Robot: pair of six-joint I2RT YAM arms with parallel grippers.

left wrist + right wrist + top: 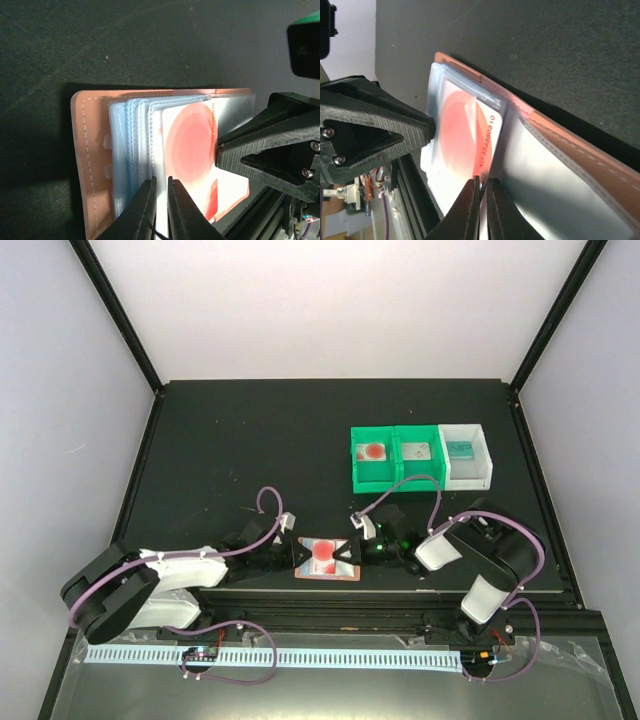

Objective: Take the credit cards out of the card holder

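Note:
The salmon-pink card holder [306, 573] lies open on the black table between my two grippers. Its pink cover [92, 165] and pale blue pockets show in the left wrist view. A whitish credit card with a red circle [190, 145] sits in the top clear pocket, partly slid out. My left gripper [161, 187] is shut on the edge of a clear pocket sleeve, holding the holder down. My right gripper [483, 184] is shut on the card's edge [465, 135], beside the printed number. In the top view the left gripper [296, 556] and right gripper [356, 552] flank the holder.
Two joined green bins [355, 455] and a white bin [487, 455] stand at the back right. Each holds a card; the left one [373, 451] has a red circle. The table's front rail lies just below the holder.

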